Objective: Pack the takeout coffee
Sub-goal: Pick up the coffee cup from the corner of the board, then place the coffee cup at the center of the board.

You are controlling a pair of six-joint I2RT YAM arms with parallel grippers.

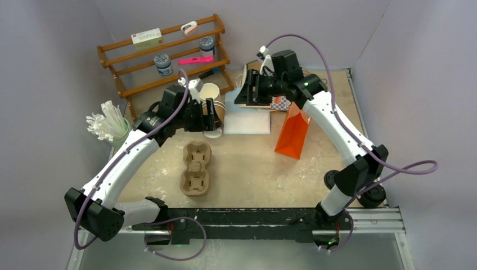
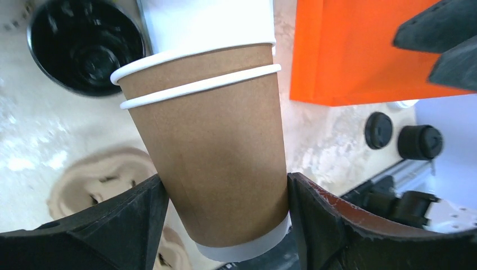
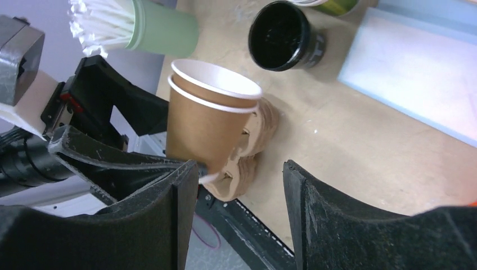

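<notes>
Nested kraft cups (image 2: 219, 157) sit clamped near their base between the left fingers (image 2: 126, 225); the right fingers (image 3: 337, 219) stand apart.

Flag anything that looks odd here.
The brown kraft-paper cup clamped in the left gripper shows two stacked white rims: it looks like two cups nested together rather than one, with no lid.

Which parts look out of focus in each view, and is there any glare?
Left wrist: the two nested brown kraft-paper cups are sharp, the tan moulded pulp cup carrier behind them is blurred. Right wrist: the right gripper's black fingers up close look soft. Top external: even light, faint shadows, no glare.
</notes>
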